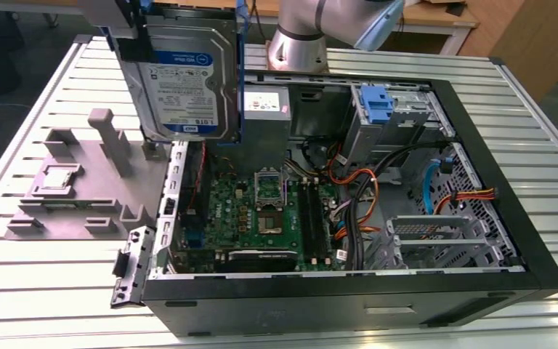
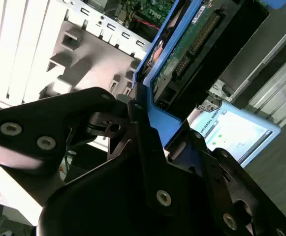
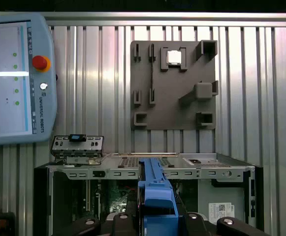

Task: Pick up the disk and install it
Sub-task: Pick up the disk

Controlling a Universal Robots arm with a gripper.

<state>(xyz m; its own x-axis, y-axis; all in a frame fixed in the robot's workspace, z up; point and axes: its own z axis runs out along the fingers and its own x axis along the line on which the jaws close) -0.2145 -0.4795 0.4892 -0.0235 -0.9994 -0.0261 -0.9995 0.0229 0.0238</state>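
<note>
Slatted metal table [image 1: 56, 291], open computer case [image 1: 357, 291] beneath the gripper [image 2: 138, 110], which pinches the disk [image 1: 187, 80] aloft: picked up, not yet installed.

A slatted metal table [image 1: 46, 291] is carrying an open black computer case [image 1: 337, 302], with its green motherboard [image 1: 259, 218] lying exposed and orange cables [image 1: 357, 189] trailing beside it. A grey power-supply box [image 1: 264, 105] is sitting inside near a bare blue bracket [image 1: 379, 109]. Just beside the case, a grey holder [image 1: 75, 196] is cradling a small processor chip [image 1: 54, 178]. In the first wrist view, a teach pendant [image 3: 15, 78] is lying on the slats.
</note>
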